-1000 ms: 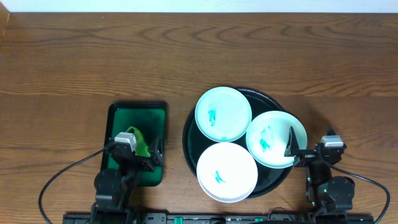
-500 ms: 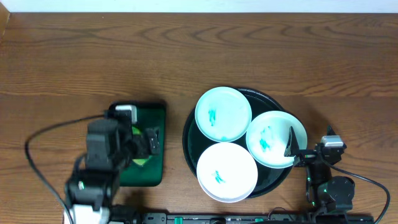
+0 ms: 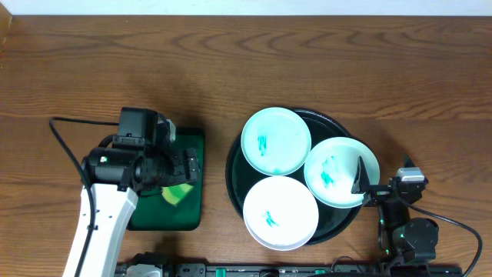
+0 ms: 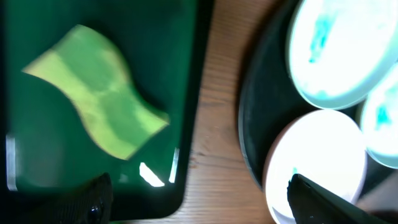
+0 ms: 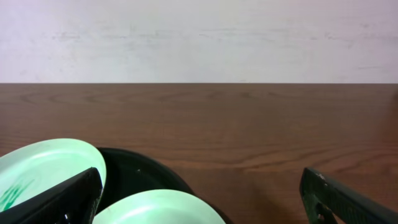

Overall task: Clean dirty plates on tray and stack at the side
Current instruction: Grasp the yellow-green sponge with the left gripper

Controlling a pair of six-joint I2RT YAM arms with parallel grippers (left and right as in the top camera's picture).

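Three small pale plates with teal scribbles lie on the round black tray [image 3: 339, 122]: one at the back [image 3: 275, 141], one at the right [image 3: 338, 171], one at the front [image 3: 280, 213]. My left gripper [image 3: 187, 167] hangs open and empty over the green tray's right side, left of the plates. In the left wrist view its fingertips [image 4: 93, 199] frame the tray corner and the front plate [image 4: 317, 162]. My right gripper [image 3: 382, 170] rests open and empty beside the right plate. In the right wrist view that gripper [image 5: 202, 202] faces two plates [image 5: 43, 171] [image 5: 158, 208].
A yellow-green sponge [image 3: 178, 194] lies in the small dark green rectangular tray [image 3: 157, 219], also seen in the left wrist view as a wavy sponge [image 4: 99, 109]. Cables run along the table's front edge. Bare wooden table [image 3: 231, 61] stretches behind both trays.
My left arm has turned above the green tray. The right arm and the plates have not moved.
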